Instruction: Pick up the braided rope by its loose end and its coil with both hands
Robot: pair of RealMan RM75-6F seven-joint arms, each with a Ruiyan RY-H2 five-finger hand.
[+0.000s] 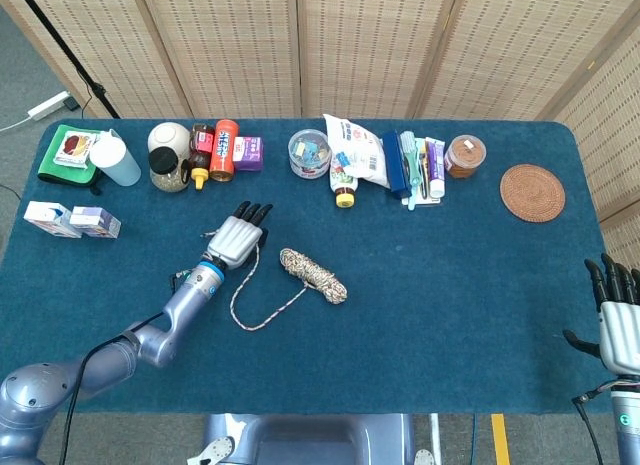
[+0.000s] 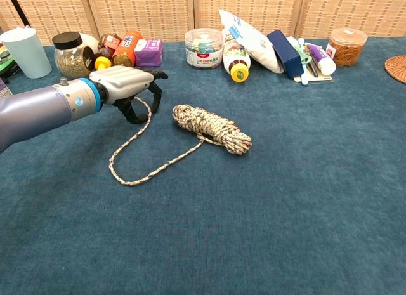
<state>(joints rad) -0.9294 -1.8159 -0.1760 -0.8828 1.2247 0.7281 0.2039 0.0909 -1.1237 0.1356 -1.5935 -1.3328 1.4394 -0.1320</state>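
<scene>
The braided rope's coil (image 1: 313,275) (image 2: 212,128) lies on the blue table, left of centre. Its loose strand (image 2: 143,171) loops out to the left and runs back up to my left hand (image 1: 236,241) (image 2: 125,84). That hand is low over the table with its fingers curled down around the rope's loose end (image 2: 144,103), the thumb beneath. The strand's tip sticks out to the left of the hand. My right hand (image 1: 618,320) is at the far right edge, off the table, fingers apart and holding nothing, far from the coil.
A row of jars, bottles, packets and a tub (image 1: 310,152) lines the table's back edge. A pale cup (image 2: 26,51) and jar (image 2: 71,54) stand just behind my left hand. A round woven mat (image 1: 532,192) lies at the back right.
</scene>
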